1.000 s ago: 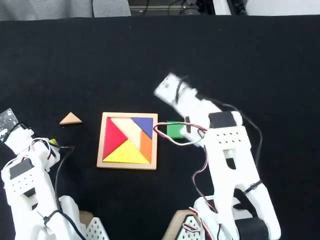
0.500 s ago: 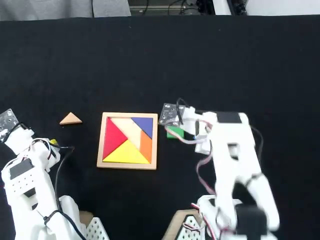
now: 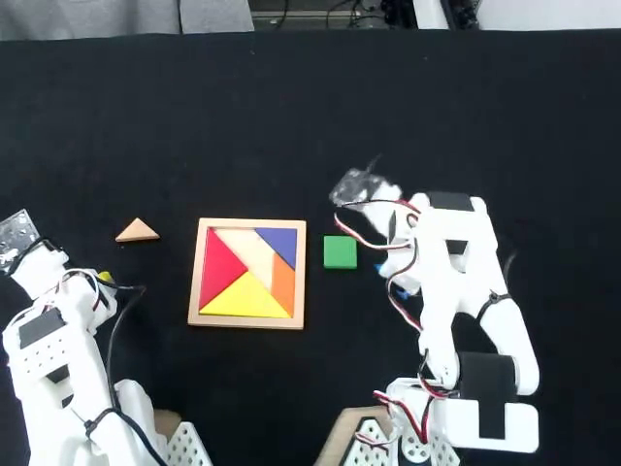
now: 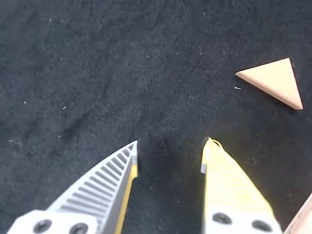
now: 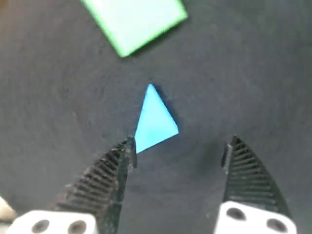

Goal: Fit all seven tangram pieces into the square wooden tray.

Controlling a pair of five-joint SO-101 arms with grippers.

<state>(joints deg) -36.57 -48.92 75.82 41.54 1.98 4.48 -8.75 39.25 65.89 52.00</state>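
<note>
The square wooden tray [image 3: 198, 277] holds red, yellow, orange, dark blue and cream pieces. A green square [image 3: 340, 251] lies on the cloth just right of the tray. A tan triangle [image 3: 137, 231] lies to the tray's left. In the right wrist view my right gripper [image 5: 178, 148] is open over a small light-blue triangle [image 5: 153, 119], which lies by one fingertip, with the green square [image 5: 134, 22] beyond it. My left gripper [image 4: 170, 146] is open and empty above bare cloth, short of the tan triangle [image 4: 273, 81].
Black cloth covers the table. The right arm [image 3: 451, 282] stands right of the green square, the left arm [image 3: 49, 330] at the near left corner. A corner of the tray [image 4: 304, 219] shows in the left wrist view.
The right arm swung over the green square and then drew back to the right, leaving the square uncovered in the same spot. The left arm has not moved.
</note>
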